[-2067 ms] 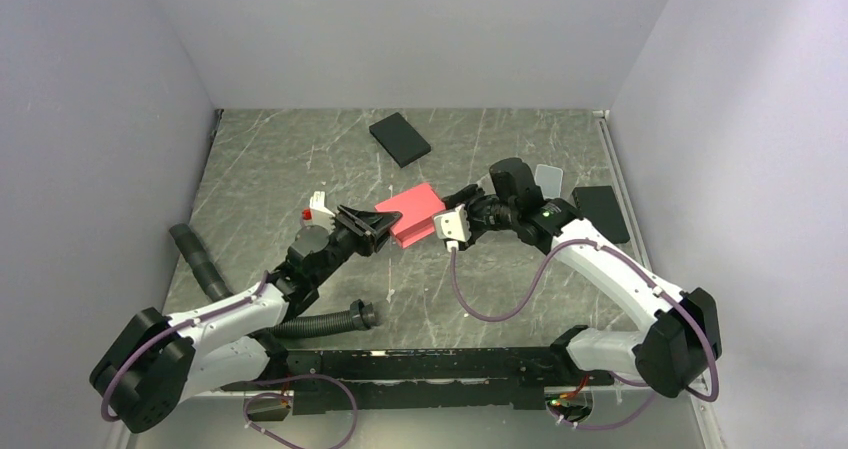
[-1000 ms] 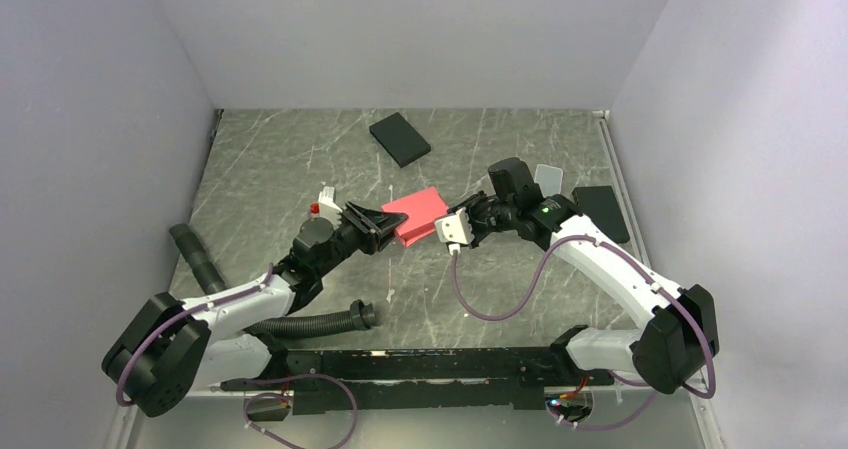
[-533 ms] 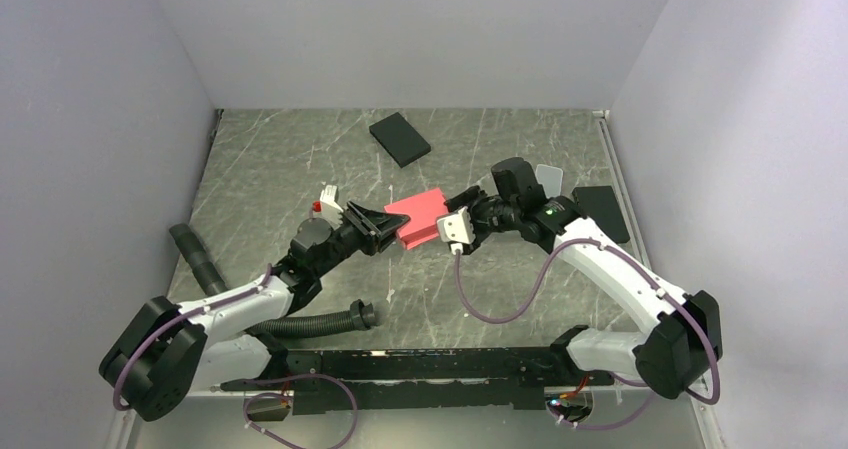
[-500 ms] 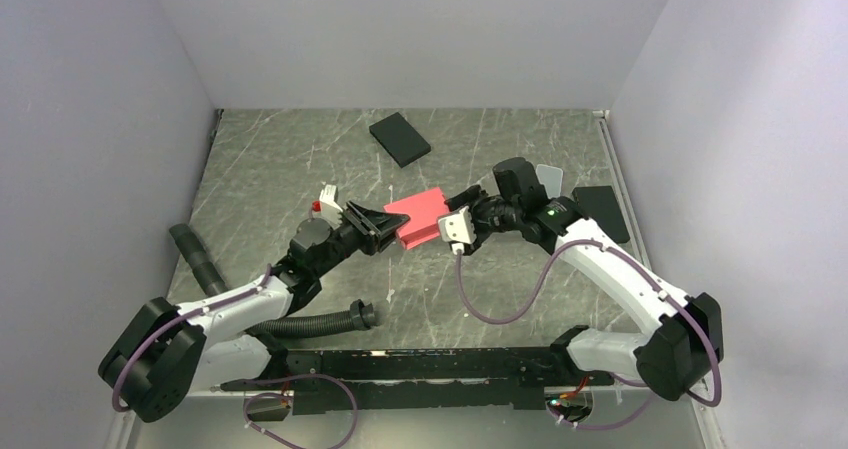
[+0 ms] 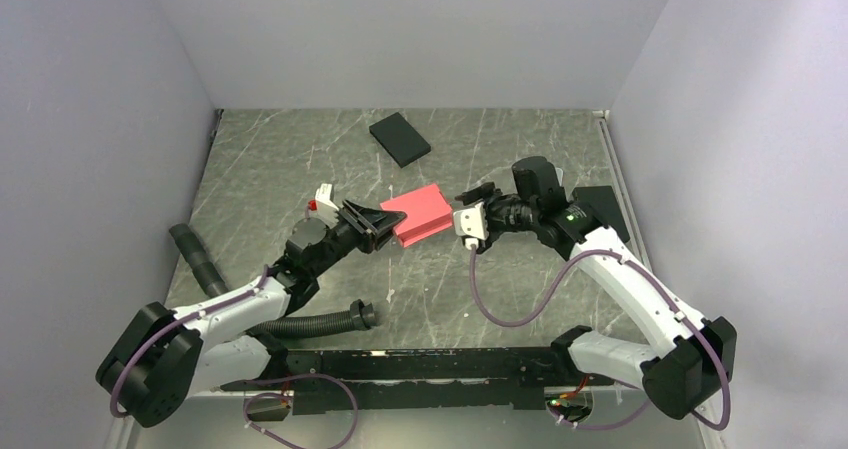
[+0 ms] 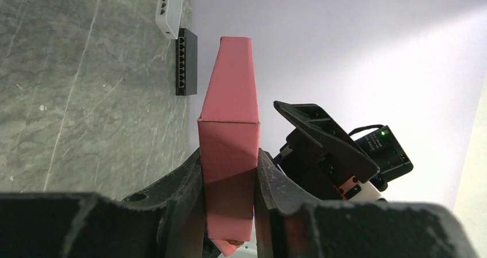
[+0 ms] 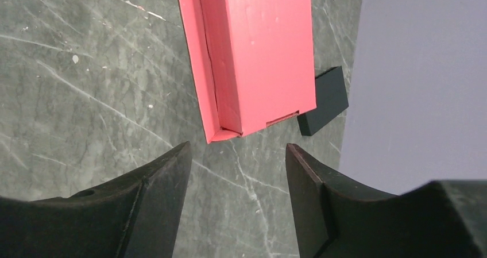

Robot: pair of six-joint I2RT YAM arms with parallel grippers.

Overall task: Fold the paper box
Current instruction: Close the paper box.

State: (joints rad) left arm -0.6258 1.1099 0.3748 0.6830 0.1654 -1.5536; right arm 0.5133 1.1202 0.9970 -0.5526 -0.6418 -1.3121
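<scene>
The paper box (image 5: 420,214) is a pinkish-red flat rectangular box held over the middle of the table. My left gripper (image 5: 385,227) is shut on its left end. In the left wrist view the box (image 6: 228,126) stands edge-on between the two pads, with the left gripper (image 6: 228,161) pressing both faces. My right gripper (image 5: 468,201) sits just right of the box, open and apart from it. In the right wrist view the box (image 7: 258,51) lies ahead of the open right gripper (image 7: 238,154), with a gap showing at its near corner.
A black flat box (image 5: 400,139) lies at the back of the table. A small red-and-white fitting sits on the left wrist. A dark slab (image 5: 600,211) and a pale one (image 5: 548,177) lie at the right edge. Black hoses (image 5: 320,321) lie at the near left.
My right gripper has opened, let go of the box's right end and drawn back to the right. The left gripper keeps its grip and has barely moved.
</scene>
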